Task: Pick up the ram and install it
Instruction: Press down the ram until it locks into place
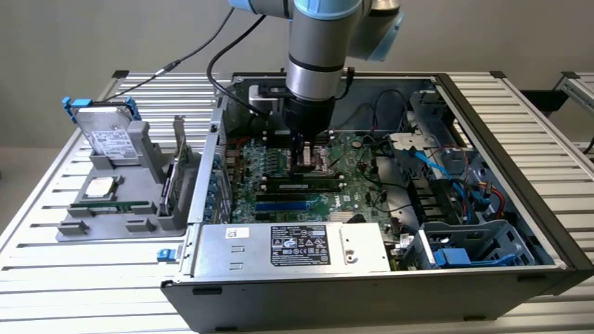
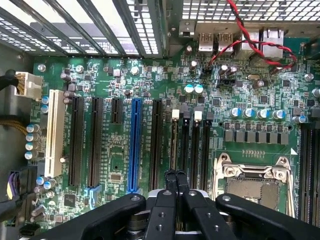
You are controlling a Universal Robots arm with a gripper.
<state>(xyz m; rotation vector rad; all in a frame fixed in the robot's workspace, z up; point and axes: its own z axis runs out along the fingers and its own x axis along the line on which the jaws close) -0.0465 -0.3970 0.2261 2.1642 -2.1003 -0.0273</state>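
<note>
The ram (image 2: 174, 145) stands on edge in one of the black motherboard slots, with a white latch at its far end. In the exterior view the ram (image 1: 311, 186) is a green stick lying across the middle of the board inside the open computer case (image 1: 519, 174). My gripper (image 2: 175, 176) is shut, its two black fingertips pressed together right above the near end of the ram's top edge. Whether they touch the edge I cannot tell. In the exterior view the gripper (image 1: 304, 165) points straight down into the case.
Black slots and a blue slot (image 2: 134, 145) run beside the ram, and the CPU socket (image 2: 252, 182) lies on the other side. A grey tray (image 1: 111, 209) at the exterior view's left holds a hard drive (image 1: 110, 136) and another green stick. The power supply (image 1: 297, 247) fills the case front.
</note>
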